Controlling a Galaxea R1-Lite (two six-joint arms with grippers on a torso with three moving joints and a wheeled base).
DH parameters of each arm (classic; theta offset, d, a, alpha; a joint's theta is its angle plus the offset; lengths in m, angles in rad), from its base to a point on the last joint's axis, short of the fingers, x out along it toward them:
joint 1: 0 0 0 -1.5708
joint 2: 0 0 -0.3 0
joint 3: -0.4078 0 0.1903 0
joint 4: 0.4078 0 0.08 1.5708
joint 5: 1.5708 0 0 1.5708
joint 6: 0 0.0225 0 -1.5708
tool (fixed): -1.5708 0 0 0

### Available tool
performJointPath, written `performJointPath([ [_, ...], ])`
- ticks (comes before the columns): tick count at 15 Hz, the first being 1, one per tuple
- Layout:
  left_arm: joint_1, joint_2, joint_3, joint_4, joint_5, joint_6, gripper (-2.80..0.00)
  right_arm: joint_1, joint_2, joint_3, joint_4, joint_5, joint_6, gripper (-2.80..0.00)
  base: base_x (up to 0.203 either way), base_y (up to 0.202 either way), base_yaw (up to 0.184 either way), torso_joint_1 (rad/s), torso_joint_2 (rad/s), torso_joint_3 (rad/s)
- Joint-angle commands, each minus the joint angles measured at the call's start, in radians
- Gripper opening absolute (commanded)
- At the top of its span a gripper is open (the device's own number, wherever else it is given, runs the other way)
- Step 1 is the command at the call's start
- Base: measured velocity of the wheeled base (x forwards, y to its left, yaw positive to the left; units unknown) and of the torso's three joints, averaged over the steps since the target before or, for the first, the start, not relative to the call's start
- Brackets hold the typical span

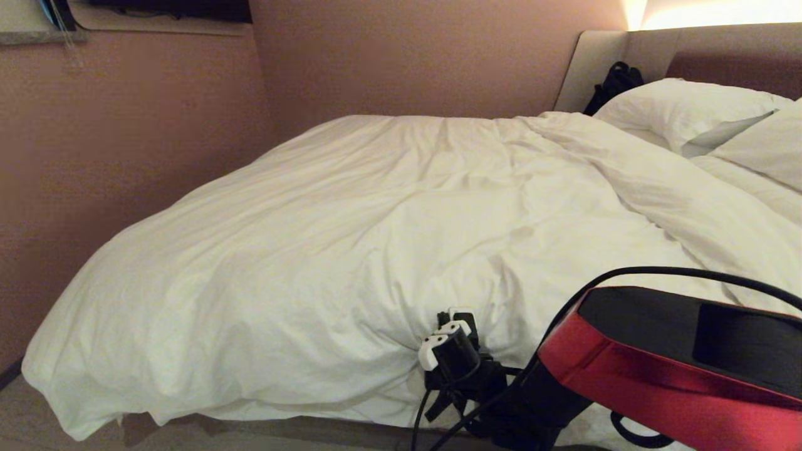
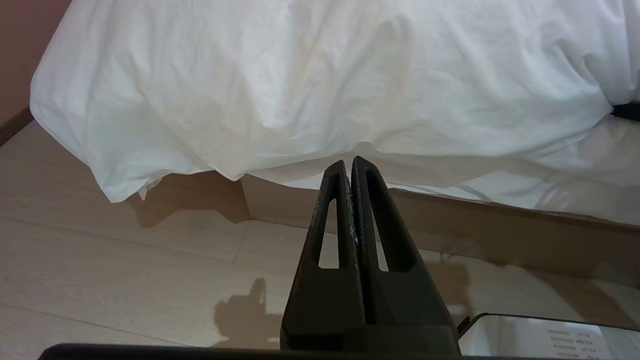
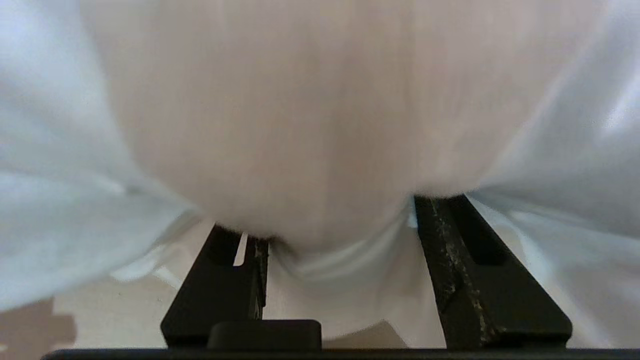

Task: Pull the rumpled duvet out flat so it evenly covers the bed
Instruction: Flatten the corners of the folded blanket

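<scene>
Pink walls (image 1: pixel 144 156) stand by the bed (image 2: pixel 500 225). Right pincer (image 3: pixel 340 235) has its fingers round a duvet (image 1: pixel 351 238) fold, not clenched tight. Left pincer (image 2: pixel 348 165) is clenched, empty.

The duvet (image 1: pixel 351 250) is matt white cotton-looking cloth, creased all over. Under its hanging edge the floor (image 2: pixel 125 280) looks like smooth pale wood planks with a slight sheen, and the left gripper's (image 2: pixel 348 162) fingers (image 2: pixel 372 235) are matt black plastic, a bit grainy.
</scene>
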Motion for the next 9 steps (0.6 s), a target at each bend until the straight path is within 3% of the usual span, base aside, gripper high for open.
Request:
performJointPath([
  [1, 0.0, 0.0, 0.0, 0.001, 0.001, 0.0, -2.8, 0.031, -0.063, 0.024, -0.008, -0.001, 0.01, -2.8, 0.0, 0.0, 0.0, 0.0, 0.0, 0.0],
  [9, 0.0, 0.0, 0.0, 0.001, 0.001, 0.0, -2.8, 0.126, -0.125, 0.091, -0.01, 0.0, 0.019, -2.8, 0.0, 0.0, 0.0, 0.0, 0.0, 0.0],
])
